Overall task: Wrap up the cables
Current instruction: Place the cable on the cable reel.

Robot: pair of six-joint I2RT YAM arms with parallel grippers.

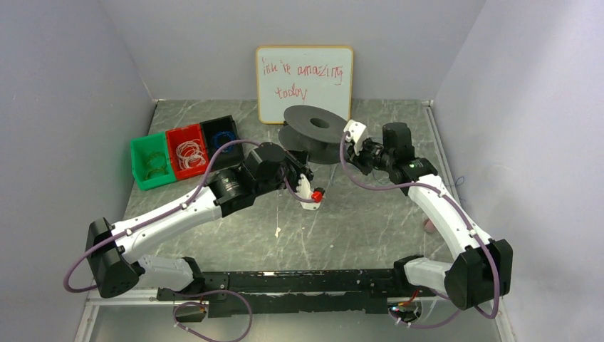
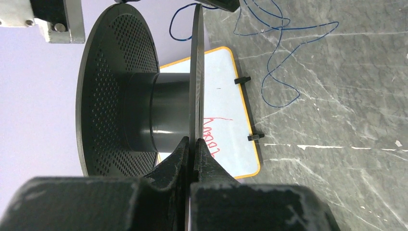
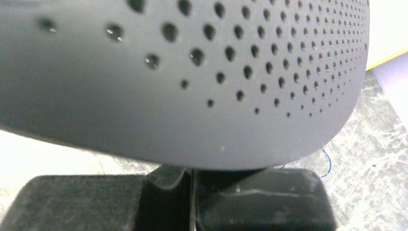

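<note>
While black bin [image 1: 216, 121] holds cable [image 1: 225, 137], left gripper [image 2: 192, 144] pinches spool [image 2: 139, 110]; right gripper [image 3: 191, 174] pressed together

Grey marbled worktop [image 1: 356, 235] with white veining, boxed in by plain pale lavender walls [image 1: 199, 43] on three sides; light even.

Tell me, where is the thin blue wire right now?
In the left wrist view, the thin blue wire lies in loose loops on the grey table, beside the whiteboard and just past the black spool.
</note>
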